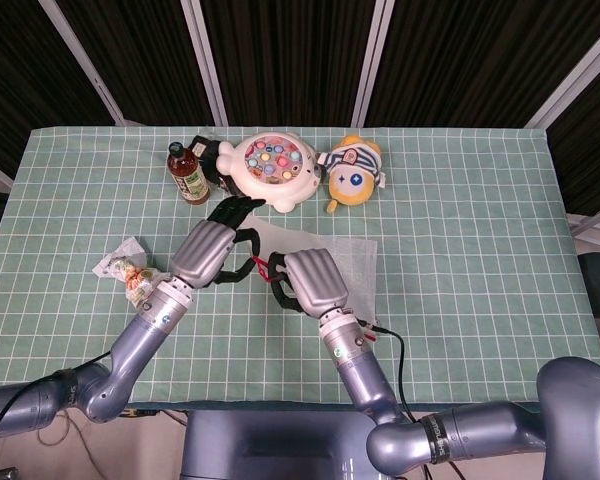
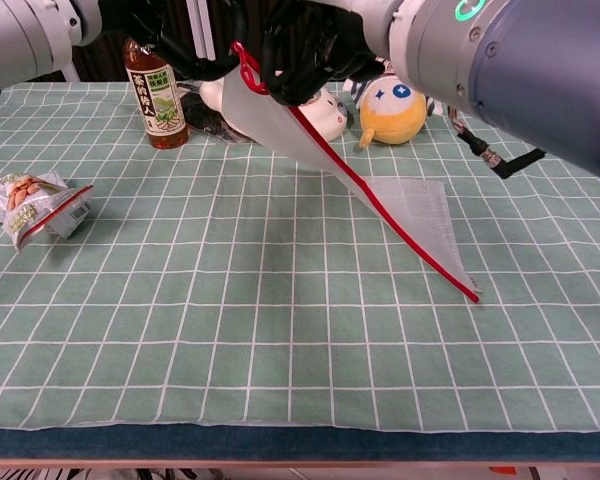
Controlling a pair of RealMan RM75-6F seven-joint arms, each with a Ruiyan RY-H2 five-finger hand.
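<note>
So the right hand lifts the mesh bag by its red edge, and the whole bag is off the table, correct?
Not quite. The right hand does lift the mesh bag by its red edge, but the chest view shows the bag's far corner resting on the table.

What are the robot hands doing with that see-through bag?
The two robot hands are lifting a clear mesh bag with a red edge off the green checked tablecloth. The right hand and the left hand both grip its raised end, while the far corner touches the cloth. A snack packet lies to the left. At the back stand a tea bottle, a round fishing toy and a yellow plush toy.
</note>
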